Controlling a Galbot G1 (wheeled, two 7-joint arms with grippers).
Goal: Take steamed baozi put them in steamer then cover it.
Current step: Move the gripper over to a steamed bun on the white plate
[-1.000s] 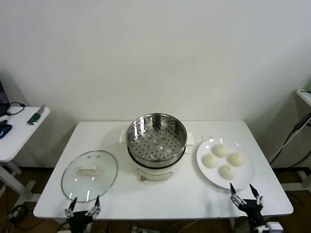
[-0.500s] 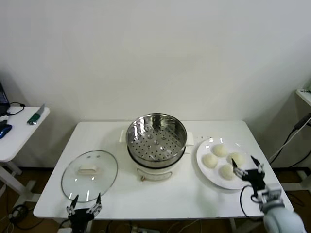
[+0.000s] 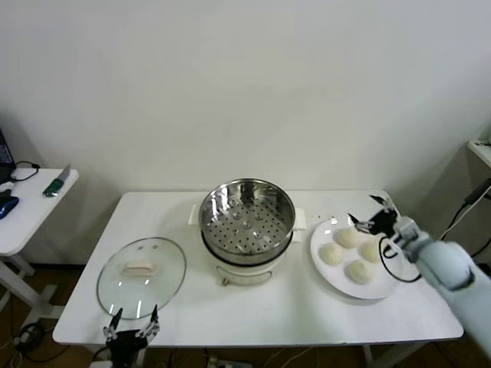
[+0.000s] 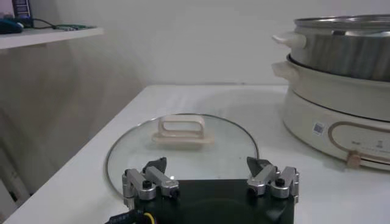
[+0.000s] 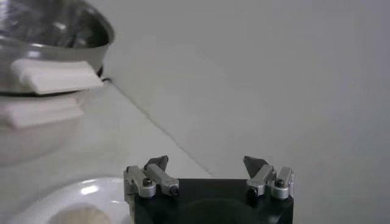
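The right arm reaches in from the robot's right side, forearm angled forward and inward, wrist raised. Its right tool (image 3: pixel 371 215) hangs in the air with the two fingers spread wide, nothing between them. The left tool (image 3: pixel 131 323) sits low at the near edge, fingers wide apart as well, the arm parked there.

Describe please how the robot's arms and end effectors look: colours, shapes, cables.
The right arm has a smooth pale grey-white shell with a black cable looped near its wrist. Both the right end effector and the left end effector are black, with silver metal knuckles and dark pointed fingertips.
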